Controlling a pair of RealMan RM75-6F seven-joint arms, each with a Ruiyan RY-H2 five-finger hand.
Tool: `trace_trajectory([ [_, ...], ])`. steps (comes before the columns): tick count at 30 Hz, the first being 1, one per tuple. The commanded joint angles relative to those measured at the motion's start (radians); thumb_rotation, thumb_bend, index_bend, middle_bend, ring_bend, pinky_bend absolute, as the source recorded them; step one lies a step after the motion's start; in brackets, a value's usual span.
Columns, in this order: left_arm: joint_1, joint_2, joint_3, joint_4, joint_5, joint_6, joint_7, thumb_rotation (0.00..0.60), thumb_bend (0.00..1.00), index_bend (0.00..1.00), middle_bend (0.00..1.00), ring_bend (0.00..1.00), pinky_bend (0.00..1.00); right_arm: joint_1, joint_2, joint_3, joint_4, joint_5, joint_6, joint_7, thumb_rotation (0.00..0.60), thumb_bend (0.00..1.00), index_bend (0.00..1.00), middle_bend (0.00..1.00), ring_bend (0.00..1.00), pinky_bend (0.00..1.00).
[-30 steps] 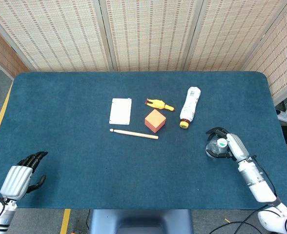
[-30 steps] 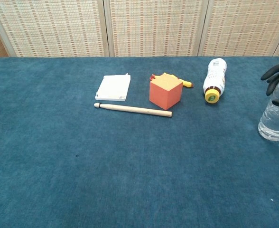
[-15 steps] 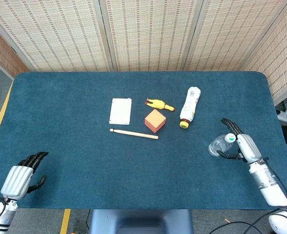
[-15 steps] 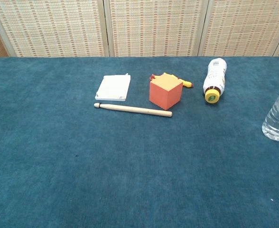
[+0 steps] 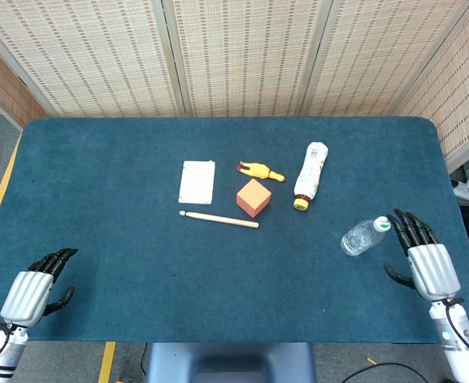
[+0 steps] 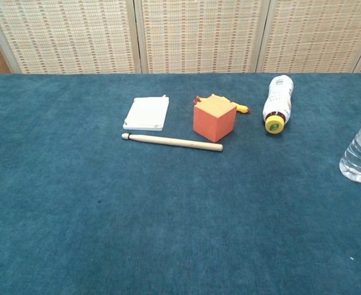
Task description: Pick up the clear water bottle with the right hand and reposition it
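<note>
From the head view, the clear water bottle (image 5: 364, 236) stood on the tabletop (image 5: 123, 159) toward four o'clock, apparently already set down. The right robot hand (image 5: 426, 259) hovered just beside it at its three o'clock, apart from it, fingers spread and holding nothing. The left robot hand (image 5: 33, 289) hung idle at eight o'clock, fingers loosely curled, empty. The reposition looked done; clearing the arm seemed all that remained.

From the chest view, the bottle showed, upright at the three o'clock edge; neither robot hand appeared.
</note>
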Motion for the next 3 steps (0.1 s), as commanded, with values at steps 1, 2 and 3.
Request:
trace_trajectory([
  [1,0.000,0.000,0.001,-0.003,0.003,0.002,0.006,0.600,0.36,0.13,0.15,0.20,0.39,-0.055,0.028,0.013,-0.086,0.049,0.040,-0.105,0.600,0.14,0.00,0.00,0.00,0.14],
  [2,0.000,-0.001,0.001,-0.003,0.003,0.001,0.009,0.600,0.36,0.14,0.15,0.20,0.39,-0.056,0.030,0.015,-0.095,0.054,0.034,-0.114,0.600,0.14,0.00,0.00,0.00,0.14],
  [3,0.000,-0.001,0.001,-0.004,0.002,0.001,0.010,0.600,0.36,0.13,0.15,0.20,0.39,-0.057,0.031,0.017,-0.098,0.056,0.033,-0.118,0.600,0.14,0.00,0.00,0.00,0.14],
])
